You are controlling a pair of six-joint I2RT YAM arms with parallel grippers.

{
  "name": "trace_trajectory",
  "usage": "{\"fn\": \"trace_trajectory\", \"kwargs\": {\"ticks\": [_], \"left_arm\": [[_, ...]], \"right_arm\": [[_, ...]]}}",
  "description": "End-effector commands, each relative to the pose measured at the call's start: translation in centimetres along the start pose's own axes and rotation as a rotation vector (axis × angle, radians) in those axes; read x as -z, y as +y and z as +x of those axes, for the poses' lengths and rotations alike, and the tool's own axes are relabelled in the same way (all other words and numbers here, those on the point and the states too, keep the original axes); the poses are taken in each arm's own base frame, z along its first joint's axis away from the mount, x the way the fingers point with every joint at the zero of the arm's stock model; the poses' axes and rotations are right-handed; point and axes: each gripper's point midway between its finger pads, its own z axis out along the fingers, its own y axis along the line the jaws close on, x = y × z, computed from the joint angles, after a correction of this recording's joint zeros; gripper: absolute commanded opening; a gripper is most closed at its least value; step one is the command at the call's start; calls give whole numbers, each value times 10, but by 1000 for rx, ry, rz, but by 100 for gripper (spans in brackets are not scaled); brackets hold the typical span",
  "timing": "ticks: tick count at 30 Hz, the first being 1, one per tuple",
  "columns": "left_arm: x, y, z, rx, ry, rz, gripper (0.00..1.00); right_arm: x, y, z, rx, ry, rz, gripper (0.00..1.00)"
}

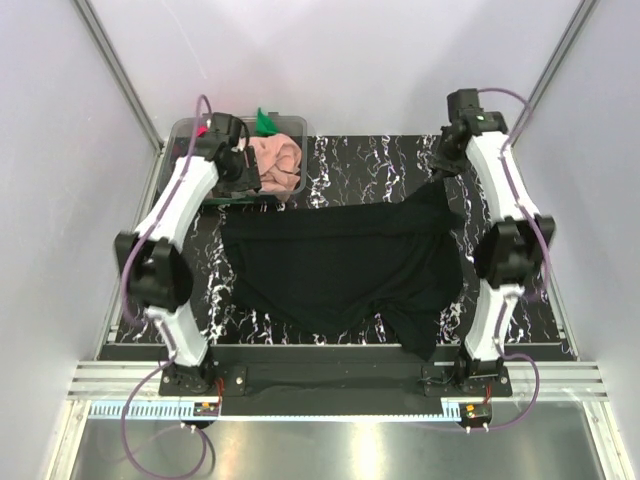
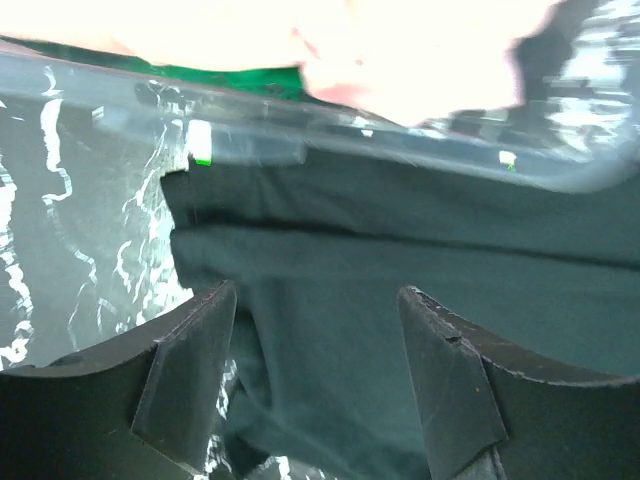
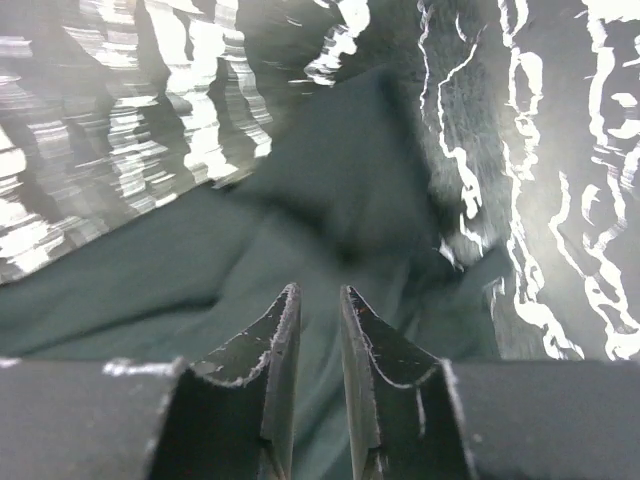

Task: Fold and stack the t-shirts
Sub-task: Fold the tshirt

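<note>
White panels wall in a black table (image 1: 360, 165) veined in white like marble. Its near edge is hidden under the arm bases.

The left gripper (image 2: 315, 295) hangs with its fingers (image 2: 185, 370) spread wide and nothing between them. Under and just ahead of it lies a folded edge of the black t-shirt (image 1: 340, 265). This shirt is spread flat across the middle of the table, with one sleeve running toward the right gripper (image 3: 317, 292). Just beyond the left gripper stands the clear plastic tub (image 1: 185, 128). Its near wall is blurred in the wrist view and partly covered by the arm from above. Inside the tub the peach-pink t-shirt (image 1: 275, 158) is bunched up and washed out to a pale glare in the wrist view. The green t-shirt (image 1: 266, 122) pokes up behind it. Of the pink-red t-shirt (image 1: 203, 131) only a scrap shows past the arm.

The right gripper's fingers (image 3: 275, 350) are drawn almost together, with a thin slit between them. They hang over rumpled black cloth. I cannot tell whether any fabric is caught in that slit. The marble around them is smeared with blur.
</note>
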Motion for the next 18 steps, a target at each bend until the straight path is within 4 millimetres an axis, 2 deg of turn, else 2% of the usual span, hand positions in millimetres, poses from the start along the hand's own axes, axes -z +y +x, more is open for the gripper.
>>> {"fn": "trace_trajectory", "kwargs": {"ticks": [1,2,3,5,6,8,9,11,12,15,16,18], "left_arm": [[63,-11,4,-15,-78,84,71],[82,-12,19,-40,-88,93,71],[90,-8,31,-61,-84,77,71],[104,-4,54,-89,-86,79,71],[115,6,72,-84,-87,87,72],[126,15,91,-70,-78,92,72],[137,21,104,-61,-88,107,72],[147,30,122,-49,-75,106,72],[157,38,133,-43,-75,103,71],[171,44,153,-25,-69,114,71],[173,47,164,-2,-73,122,70],[170,49,180,10,-49,127,70]], "right_arm": [[89,13,8,13,-71,-112,29],[99,5,27,20,-20,-89,29],[114,-6,42,16,-5,-76,29],[132,-16,61,5,2,-76,31],[151,-24,74,-6,-18,-93,36],[170,-28,93,-33,-1,-125,47],[187,-29,101,-35,-18,-148,45],[207,-30,119,-48,10,-187,43],[225,-33,124,-53,-21,-212,44],[250,-37,152,-64,11,-275,46],[254,-35,165,-70,45,-298,46],[254,-51,197,-86,102,-267,47]]}}
